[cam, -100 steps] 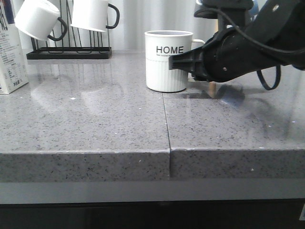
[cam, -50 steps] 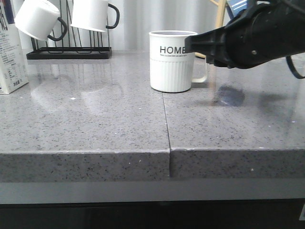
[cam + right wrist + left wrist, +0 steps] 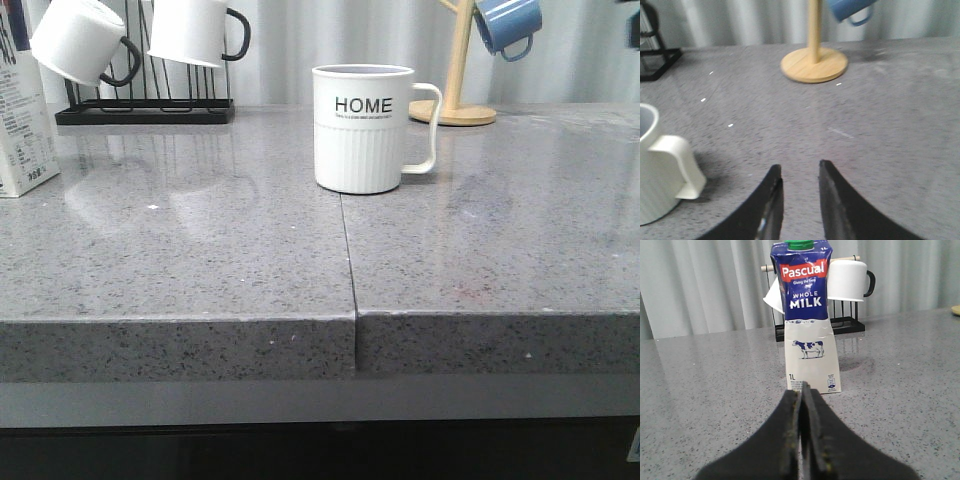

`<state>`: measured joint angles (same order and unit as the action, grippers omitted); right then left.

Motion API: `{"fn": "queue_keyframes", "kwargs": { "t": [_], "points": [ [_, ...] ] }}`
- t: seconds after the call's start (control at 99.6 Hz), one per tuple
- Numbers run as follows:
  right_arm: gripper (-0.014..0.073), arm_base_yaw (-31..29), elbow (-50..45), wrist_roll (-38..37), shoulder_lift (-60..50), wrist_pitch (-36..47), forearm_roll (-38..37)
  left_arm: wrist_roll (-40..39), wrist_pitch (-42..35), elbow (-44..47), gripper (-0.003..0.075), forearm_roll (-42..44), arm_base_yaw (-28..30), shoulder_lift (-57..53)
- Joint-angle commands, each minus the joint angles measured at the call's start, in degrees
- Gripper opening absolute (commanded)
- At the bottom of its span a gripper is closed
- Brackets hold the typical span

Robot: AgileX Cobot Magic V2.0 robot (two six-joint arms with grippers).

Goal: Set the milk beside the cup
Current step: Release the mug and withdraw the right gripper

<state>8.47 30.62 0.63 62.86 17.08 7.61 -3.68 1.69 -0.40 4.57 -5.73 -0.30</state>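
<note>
The left claw point(image 3: 801, 395) has its two black fingers pressed flat together, and there is nothing between them. It points straight at the milk point(image 3: 806, 315), which stands up tall on the gray counter point(image 3: 700, 385) a little way in front of it, not touching. The milk carton is white at the bottom and dark blue at the top, with a green cap, a red label, the words "WHOLE MILK" and a small cow picture. Behind it sits a black rack point(image 3: 840, 325) with a white mug point(image 3: 847, 280) hanging on it.

The right claw point(image 3: 799, 182) has its fingers a little apart, with only a thin gap, and it holds nothing. It hangs above the bare counter near the cup point(image 3: 657, 170) (only part of the cup and its thin white handle show at the edge of that view). Farther off stands a wooden mug tree point(image 3: 814, 62) with a blue mug point(image 3: 850, 10) on it.

From the front, the cup point(image 3: 365, 128) stands upright in the middle of the counter, with "HOME" in black letters and ribs on its lower half. Its handle points to the right. The milk is far off at the left edge, well apart from the cup, and only its side shows. Only a bit of the right claw can be seen at the right edge of the front view.
</note>
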Motion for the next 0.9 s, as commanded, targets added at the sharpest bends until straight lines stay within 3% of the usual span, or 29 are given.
{"fn": "queue_keyframes", "kwargs": {
  "t": [0.0,0.181,0.301,0.512,0.703,0.773,0.893],
  "points": [
    [0.0205,-3.57,-0.86,-3.35,-5.64,2.22,-4.72,-0.55,-4.62,2.93,-0.0021,-0.35,0.10,-1.87],
    [0.0205,-9.00,-7.84,-8.19,-15.83,1.61,-8.18,-0.55,-4.62,2.93,-0.0021,-0.35,0.10,-1.87],
    [0.0205,-11.62,-11.62,-10.37,-23.08,-2.98,-11.70,-0.55,-4.62,2.93,-0.0021,-0.35,0.10,-1.87],
    [0.0205,-11.85,-13.53,-17.63,-33.64,-10.07,-18.37,-0.55,-4.62,2.93,-0.0021,-0.35,0.10,-1.87],
    [0.0198,-11.85,-13.53,-18.10,-40.28,-14.66,-19.56,-0.55,-4.62,2.93,-0.0021,-0.35,0.10,-1.87],
    [0.0146,-11.85,-13.53,-18.10,-41.28,-15.50,-19.56,-0.55,-4.62,2.93,-0.0021,-0.35,0.10,-1.87],
    [-0.0060,-11.85,-13.53,-18.10,-41.49,-17.46,-19.56,-0.55,-4.62,2.93,-0.0020,-0.35,0.10,-1.87]
  ]
}}
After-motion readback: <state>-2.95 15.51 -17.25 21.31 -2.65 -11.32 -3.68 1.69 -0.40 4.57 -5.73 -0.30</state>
